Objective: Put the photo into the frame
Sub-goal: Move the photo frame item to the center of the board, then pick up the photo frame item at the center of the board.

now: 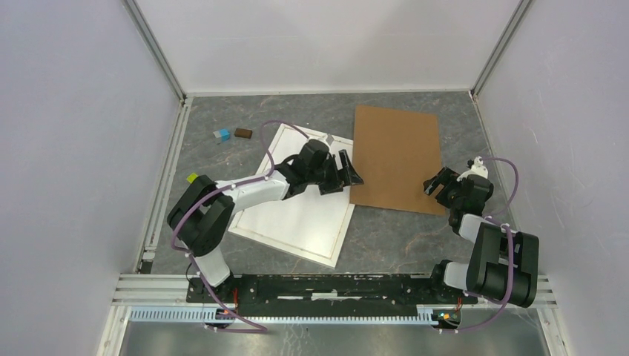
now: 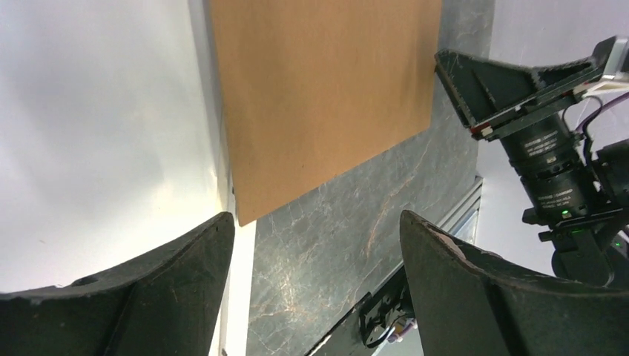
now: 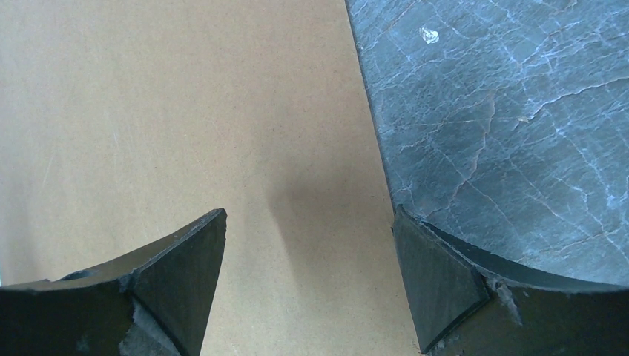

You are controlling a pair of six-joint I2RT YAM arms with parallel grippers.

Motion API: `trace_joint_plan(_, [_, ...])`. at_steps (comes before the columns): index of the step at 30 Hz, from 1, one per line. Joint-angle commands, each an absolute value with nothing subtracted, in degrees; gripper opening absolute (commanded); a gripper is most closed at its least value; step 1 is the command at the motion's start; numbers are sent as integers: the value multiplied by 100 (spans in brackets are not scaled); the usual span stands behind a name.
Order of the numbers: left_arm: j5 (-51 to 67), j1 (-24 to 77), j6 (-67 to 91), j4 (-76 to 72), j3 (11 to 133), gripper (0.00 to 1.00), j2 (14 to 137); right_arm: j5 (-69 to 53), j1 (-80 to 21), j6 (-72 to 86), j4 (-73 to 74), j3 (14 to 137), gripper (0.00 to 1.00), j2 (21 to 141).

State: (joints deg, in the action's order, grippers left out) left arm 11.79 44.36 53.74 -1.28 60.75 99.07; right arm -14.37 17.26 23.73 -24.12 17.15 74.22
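The frame [image 1: 297,211] is a large white rectangle with a thin raised rim, lying flat and turned at an angle left of centre. Its inside is plain white [image 2: 89,133]. No print can be told apart from that white surface, so the photo does not show as a separate thing. My left gripper [image 1: 353,169] [image 2: 315,216] hovers open over the frame's right edge, where the edge meets the brown backing board [image 1: 393,159] [image 2: 319,96]. My right gripper [image 1: 436,183] [image 3: 308,213] hangs open and holds nothing, just above the board's near right corner [image 3: 185,111].
The dark marbled table [image 1: 400,237] is walled in white on three sides. Small blue [image 1: 221,134], brown [image 1: 243,133] and yellow-green [image 1: 192,178] blocks lie at the back left. A metal rail [image 1: 334,285] with the arm bases runs along the near edge.
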Motion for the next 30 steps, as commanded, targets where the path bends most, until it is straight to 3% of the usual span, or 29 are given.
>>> trace_joint_plan(1, [1483, 4044, 4959, -412, 6355, 86, 10057, -1437, 1672, 2305, -1604, 1664, 88, 7599])
trace_joint_plan(24, [1729, 3872, 5463, -870, 7743, 78, 11778, -1543, 1672, 2226, -1721, 1657, 88, 7704])
trace_joint_plan(30, [2025, 3885, 5701, -1258, 7776, 69, 11848, -1549, 1675, 2245, -1772, 1636, 88, 7716])
